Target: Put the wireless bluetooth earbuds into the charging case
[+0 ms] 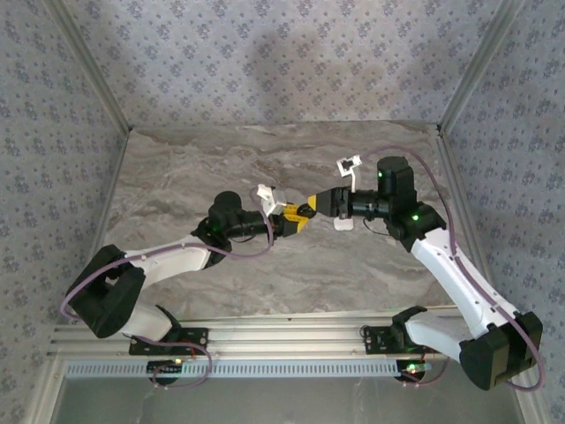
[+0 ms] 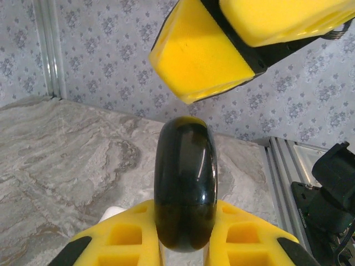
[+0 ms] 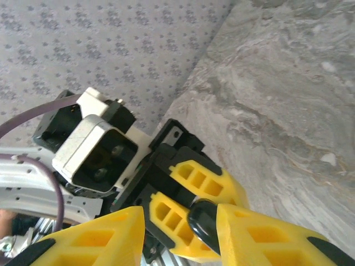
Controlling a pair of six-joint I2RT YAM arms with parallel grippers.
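Left wrist view: left gripper point(image 2: 186, 219) clamped on the near end of a glossy black piece, apparently the charging case point(image 2: 186, 177), whose long axis runs straight out from the fingertips. Just beyond its free end is the right gripper point(image 2: 249, 58), jaws parted and apart from it.

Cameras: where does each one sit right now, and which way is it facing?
Top external: above and behind the bases, looking down at the table; both arms show.
Left wrist: looks along left gripper holding the glossy black case, toward right gripper.
Right wrist: looks down its fingers at the left gripper.
Shared: both wrist views show the case.
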